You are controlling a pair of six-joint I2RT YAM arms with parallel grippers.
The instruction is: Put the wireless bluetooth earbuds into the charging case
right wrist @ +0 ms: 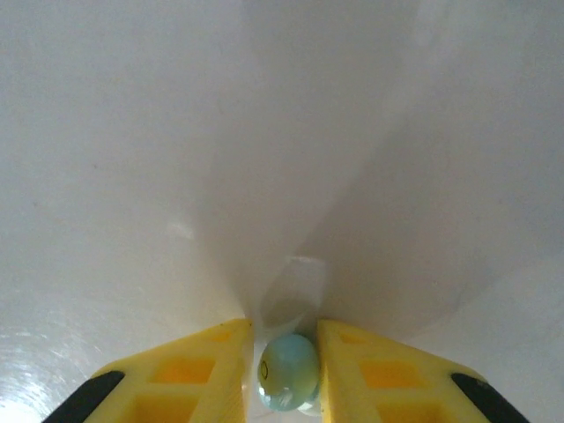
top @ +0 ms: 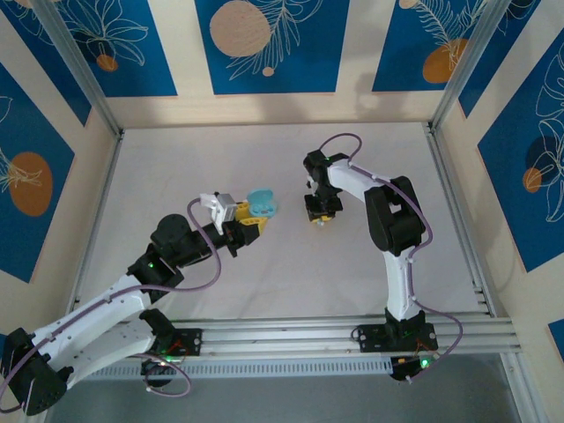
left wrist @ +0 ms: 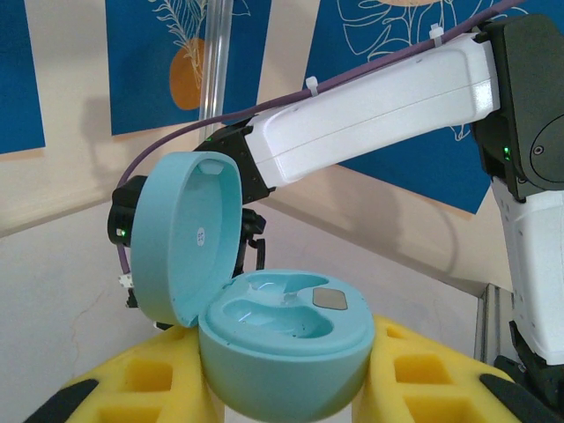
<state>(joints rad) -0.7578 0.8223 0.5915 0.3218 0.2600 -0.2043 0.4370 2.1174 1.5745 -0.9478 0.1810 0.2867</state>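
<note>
Closest to my left pincer (left wrist: 282, 392) is the charging case (left wrist: 282, 348): its round teal base sits right between my two yellow fingers (left wrist: 132, 383), which press on it from both sides. My left wrist camera adds the detail. The lid (left wrist: 189, 233) stands hinged up at the left of the base, its pale inside turned toward the two wells, and both wells show their glossy teal floor, with a small grey patch (left wrist: 330, 299) on the rim at the far side. Beyond the case my right arm (left wrist: 379, 115) slants across, and past it stand the blue-patterned wall panels (left wrist: 66, 66).

My right pincer (right wrist: 286, 357) is closing on one pale teal earbud (right wrist: 288, 374); the little glossy ball sits low between the two yellow fingers, not yet touched by both. Just past the fingertips lies the white counter (right wrist: 264, 132), with the pincer's shadow on it; whether the tips touch it I cannot tell.

The overhead camera adds the layout: my right pincer points down at the counter, and the open case in my left pincer hangs near its left side, the two apart. From there the earbud is too small to make out.
</note>
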